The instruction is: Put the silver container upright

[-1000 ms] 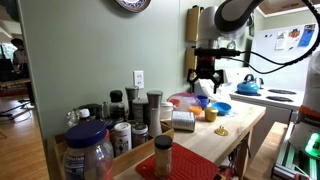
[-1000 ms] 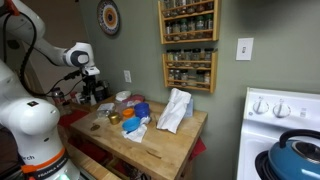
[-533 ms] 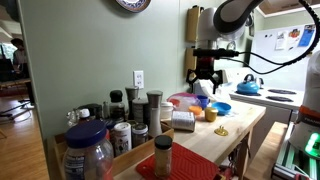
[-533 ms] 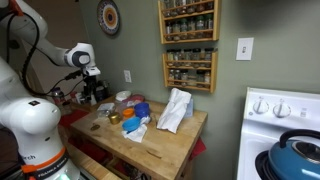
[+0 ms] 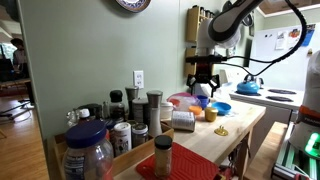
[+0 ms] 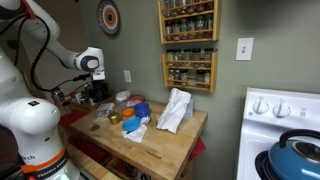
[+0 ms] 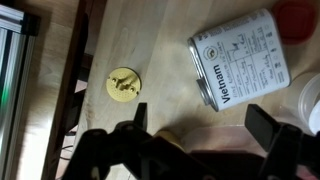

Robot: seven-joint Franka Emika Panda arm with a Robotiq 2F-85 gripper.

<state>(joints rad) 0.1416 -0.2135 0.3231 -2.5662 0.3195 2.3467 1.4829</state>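
Note:
The silver container lies on its side on the wooden table, near the spice jars. In the wrist view it is a metal can with a white printed label, lying flat at the upper right. My gripper hangs open and empty above the table, some way above the container. In the wrist view the two dark fingers are spread wide over a cup and a pink container, and the can sits just beyond them. The gripper also shows in an exterior view.
A small yellow object lies on the wood to the can's left. A blue bowl and an orange cup stand near the can. Spice jars and a large blue-lidded jar crowd one end. A white cloth lies near a stove.
The arm has shifted a little and the gripper has moved slightly over the table. The container has not moved. The gripper stays open.

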